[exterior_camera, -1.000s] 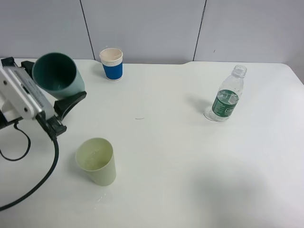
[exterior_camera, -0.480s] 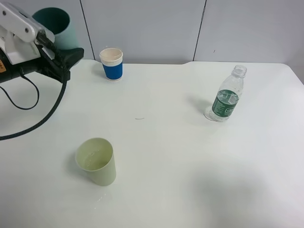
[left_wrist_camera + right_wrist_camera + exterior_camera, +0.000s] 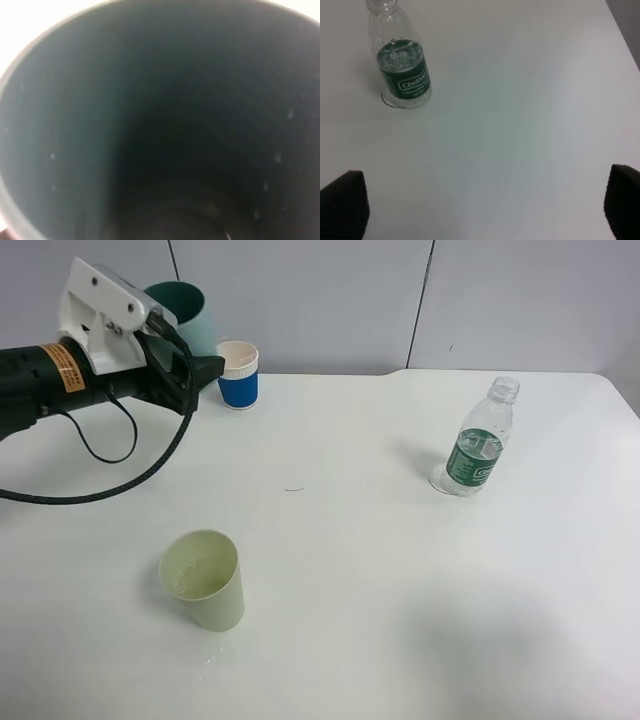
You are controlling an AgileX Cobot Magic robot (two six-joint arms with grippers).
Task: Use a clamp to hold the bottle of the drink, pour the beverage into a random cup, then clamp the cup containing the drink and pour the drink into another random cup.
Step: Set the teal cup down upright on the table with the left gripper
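Observation:
My left gripper (image 3: 192,348) is shut on a dark teal cup (image 3: 183,308) and holds it in the air at the back left, just left of a blue paper cup (image 3: 238,375). The left wrist view looks straight into the teal cup's dark inside (image 3: 160,125), with a few droplets on its wall. A pale green cup (image 3: 205,580) stands upright at the front left. The clear bottle with a green label (image 3: 475,445) stands uncapped at the right and also shows in the right wrist view (image 3: 402,70). My right gripper (image 3: 482,210) is open and empty, well back from the bottle.
The white table (image 3: 330,540) ends at a grey wall behind the blue cup. The left arm's black cable (image 3: 120,475) hangs over the table's left part. Small drops of liquid (image 3: 207,660) lie in front of the pale green cup.
My left arm has carried the teal cup back and to the right, from the table's left edge to beside the blue cup. The cup has turned from tilted to nearly upright.

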